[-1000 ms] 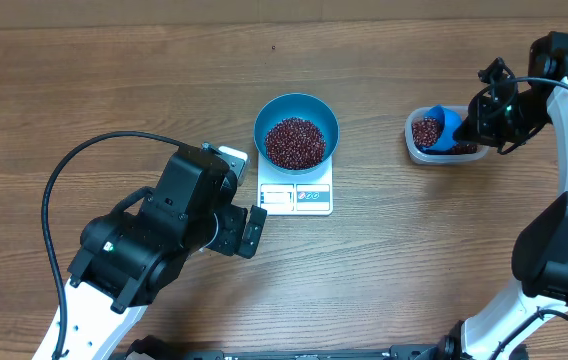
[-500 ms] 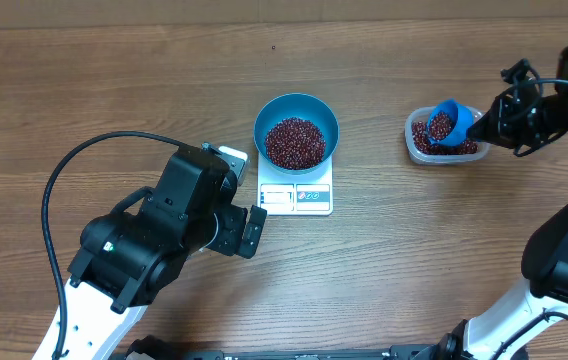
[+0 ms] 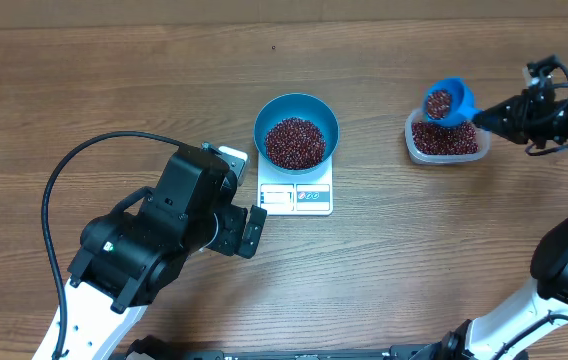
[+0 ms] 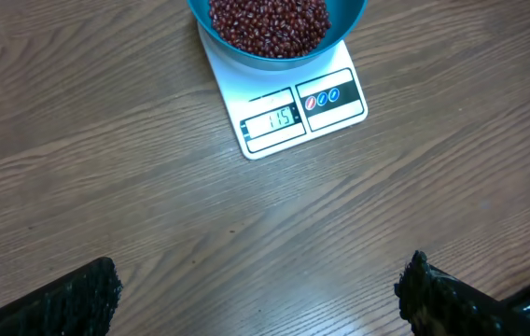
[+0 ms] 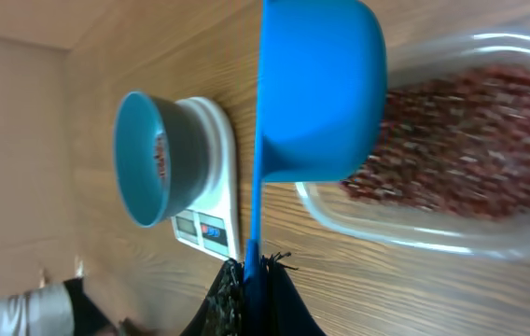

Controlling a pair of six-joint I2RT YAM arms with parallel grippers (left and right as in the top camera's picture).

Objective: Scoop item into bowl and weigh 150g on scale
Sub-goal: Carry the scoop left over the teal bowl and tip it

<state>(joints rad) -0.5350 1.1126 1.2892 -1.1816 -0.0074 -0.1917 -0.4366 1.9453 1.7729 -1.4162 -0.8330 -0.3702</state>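
My right gripper [image 5: 249,278] is pinched tight on the thin handle of the blue scoop [image 3: 448,103], and the cup now rides clear of the beans. A second ago it was sunk in the clear tub [image 3: 464,152], well off to the right of the scale [image 3: 296,197]. Since then I have lifted it out, and it hangs over the tub's far edge with a small load of beans [image 3: 441,101] inside. That gives me a fresh scoopful ready to carry back toward the scale.

The teal bowl [image 3: 267,112] sits on the scale, overhanging its back half, already holding a good heap of beans [image 3: 295,142]. My left gripper [image 4: 260,294] has not moved: fingers spread wide, holding nothing, hovering over the wooden table [image 3: 114,90] just in front and left of the scale.

The only writing I can make out is the scale's display [image 4: 282,119], which seems to read 115. By that figure I judge the bowl short of target, so this load is needed. The three round buttons beside it carry marks too small to read.
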